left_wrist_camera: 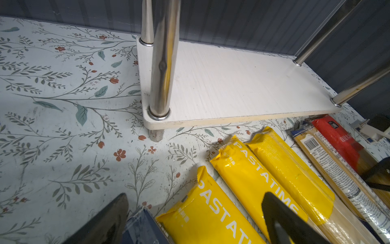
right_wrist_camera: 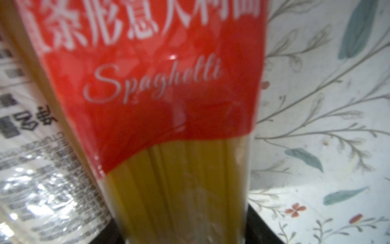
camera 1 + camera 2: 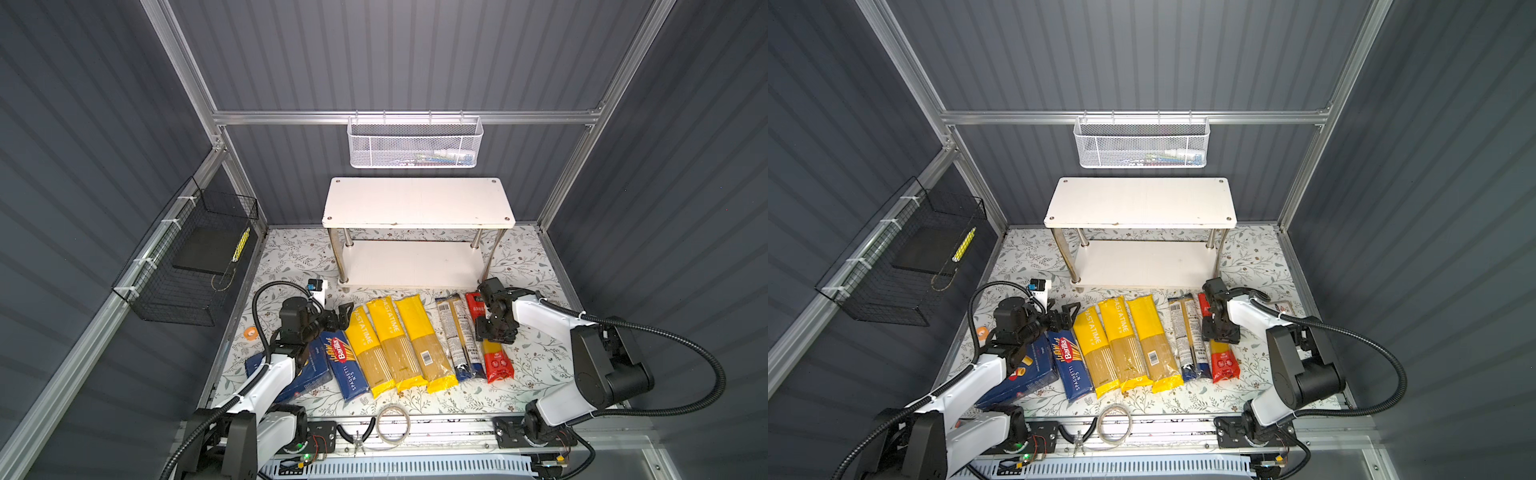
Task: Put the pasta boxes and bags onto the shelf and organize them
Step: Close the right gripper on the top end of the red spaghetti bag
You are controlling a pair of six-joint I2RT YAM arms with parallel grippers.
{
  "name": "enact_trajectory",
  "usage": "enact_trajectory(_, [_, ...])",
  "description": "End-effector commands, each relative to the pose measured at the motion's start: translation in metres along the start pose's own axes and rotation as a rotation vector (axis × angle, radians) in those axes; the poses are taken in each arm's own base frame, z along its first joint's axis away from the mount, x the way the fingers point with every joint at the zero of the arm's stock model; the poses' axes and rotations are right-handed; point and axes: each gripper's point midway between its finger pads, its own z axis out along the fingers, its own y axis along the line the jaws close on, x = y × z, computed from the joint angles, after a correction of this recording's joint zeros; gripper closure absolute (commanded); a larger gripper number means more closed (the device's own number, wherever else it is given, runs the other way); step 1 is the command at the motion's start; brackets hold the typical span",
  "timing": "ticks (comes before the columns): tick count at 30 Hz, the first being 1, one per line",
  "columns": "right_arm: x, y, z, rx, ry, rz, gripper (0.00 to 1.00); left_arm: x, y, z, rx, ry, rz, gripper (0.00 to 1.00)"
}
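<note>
Fingers [image 2: 261,230] of the right gripper [image 3: 493,333] press against both long sides of the red bag [image 3: 498,365], a little right of centre in both top views. The bag lies flat on the floral table [image 3: 291,257], its clear spaghetti window between the black pads. Fingers [image 1: 101,224] of the left gripper [image 3: 345,313] stand wide apart with nothing between them, hovering left of centre over the far ends of the narrow Barilla box [image 3: 347,368] and the leftmost yellow bag [image 3: 365,345]. Across the lower middle the packs lie side by side: wide Barilla box [image 3: 1038,370] partly under the left arm, narrow box, leftmost, middle yellow bag [image 3: 390,332], rightmost yellow bag [image 3: 419,332], then the clear bag [image 3: 455,332] just beside the red one. Higher in the frame stands the white shelf [image 3: 417,201], just beyond the packs' far ends
</note>
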Motion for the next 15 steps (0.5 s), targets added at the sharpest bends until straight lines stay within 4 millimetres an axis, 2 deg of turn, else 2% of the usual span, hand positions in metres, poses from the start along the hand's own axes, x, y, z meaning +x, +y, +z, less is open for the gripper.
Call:
enact_trajectory(1, [0.016,-0.001,0.005,0.004,0.055,0.003,0.42,-0.009,-0.004,0.001,0.012,-0.007,0.025,0.0])
enact_trajectory(12, [0.022,0.004,-0.004,-0.033,0.034,0.016,0.54,-0.008,-0.003,0.001,0.011,-0.003,0.024,0.0])
enact_trajectory(15, [0.022,0.005,-0.008,-0.048,0.015,0.02,0.62,-0.009,-0.004,0.001,0.012,-0.005,0.023,0.0])
